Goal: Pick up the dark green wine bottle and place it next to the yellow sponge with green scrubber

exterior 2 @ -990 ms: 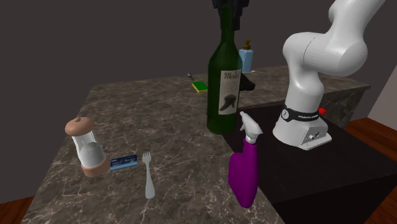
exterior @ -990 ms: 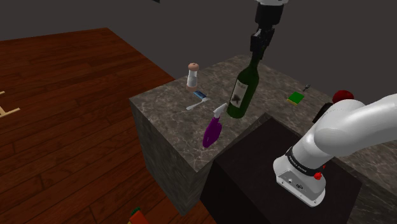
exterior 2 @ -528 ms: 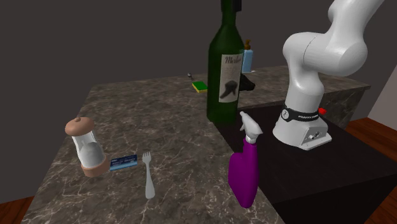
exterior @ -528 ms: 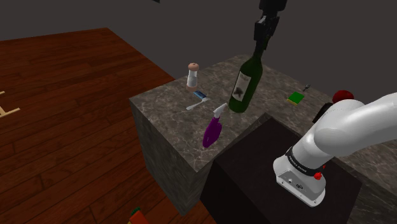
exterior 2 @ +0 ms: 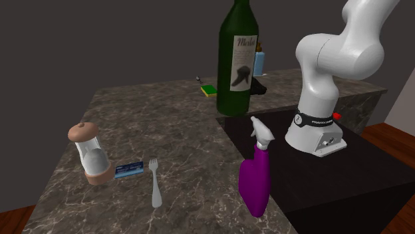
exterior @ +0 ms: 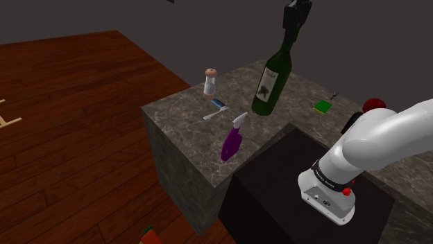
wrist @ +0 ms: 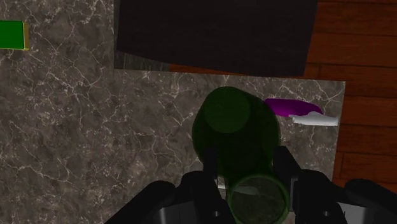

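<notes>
Above the counter (exterior: 182, 114), wine bottle (exterior: 270, 84), neck in the tool (exterior: 291, 30)

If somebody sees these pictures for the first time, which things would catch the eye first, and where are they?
First the big dark green wine bottle, hanging tilted over the marbled counter with its neck clasped in the black gripper. Next the bright purple spray bottle standing near the counter's edge, and the white arm at the shoulder view's lower right.
</notes>
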Controlling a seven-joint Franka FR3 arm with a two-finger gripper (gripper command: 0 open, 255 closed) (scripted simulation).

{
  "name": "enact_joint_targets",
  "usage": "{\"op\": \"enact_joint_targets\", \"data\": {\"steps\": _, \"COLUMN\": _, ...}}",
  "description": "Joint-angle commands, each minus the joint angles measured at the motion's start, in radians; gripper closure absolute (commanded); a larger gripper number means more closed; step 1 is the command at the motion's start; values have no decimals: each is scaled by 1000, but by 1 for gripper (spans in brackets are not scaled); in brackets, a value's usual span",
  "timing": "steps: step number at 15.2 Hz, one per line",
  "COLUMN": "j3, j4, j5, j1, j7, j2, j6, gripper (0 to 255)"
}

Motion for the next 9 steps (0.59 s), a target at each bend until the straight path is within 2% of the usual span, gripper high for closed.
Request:
{"op": "enact_joint_targets", "data": {"steps": 1, "j3": -1, "j4": 39, "j5": -1, "j1": -1, "j7": 0, "j2": 13, "j6": -26, "gripper": 255}}
{"op": "enact_joint_targets", "data": {"steps": 9, "j3": 0, "j4": 199, "j5": -4, "j1": -3, "j7": 2, "j2": 66, "j6": -133, "gripper": 255}}
